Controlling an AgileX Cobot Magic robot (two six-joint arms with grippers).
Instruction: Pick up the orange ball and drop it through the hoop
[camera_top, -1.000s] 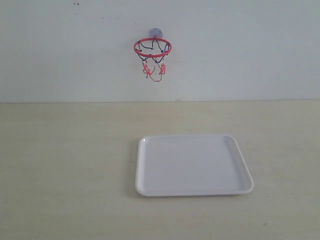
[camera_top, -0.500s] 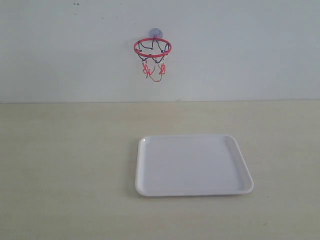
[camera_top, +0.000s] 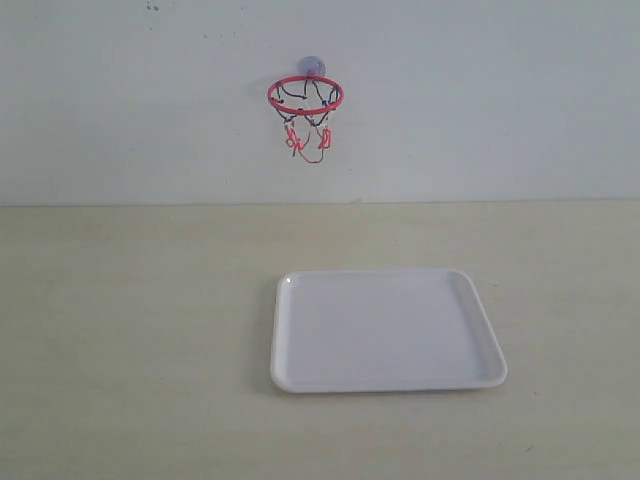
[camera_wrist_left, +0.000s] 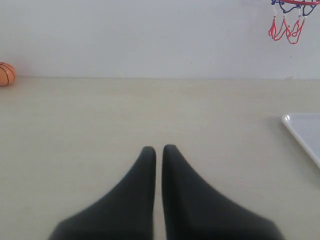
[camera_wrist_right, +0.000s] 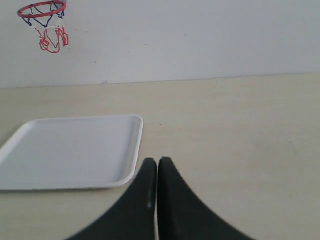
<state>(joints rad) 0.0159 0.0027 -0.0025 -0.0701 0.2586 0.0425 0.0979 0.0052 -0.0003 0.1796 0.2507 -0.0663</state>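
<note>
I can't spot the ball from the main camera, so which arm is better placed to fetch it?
Probably the left: only its wrist view shows the orange ball, by the wall; the right's shows just the tray and hoop.

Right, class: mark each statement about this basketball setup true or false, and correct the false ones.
1. The orange ball lies on the table near the wall. True.
2. The ball sits in the white tray. False: it is on the table, off the tray.
3. The hoop hangs on the wall. True.
4. The left gripper holds the ball. False: it is shut on nothing; the ball lies apart from it.
</note>
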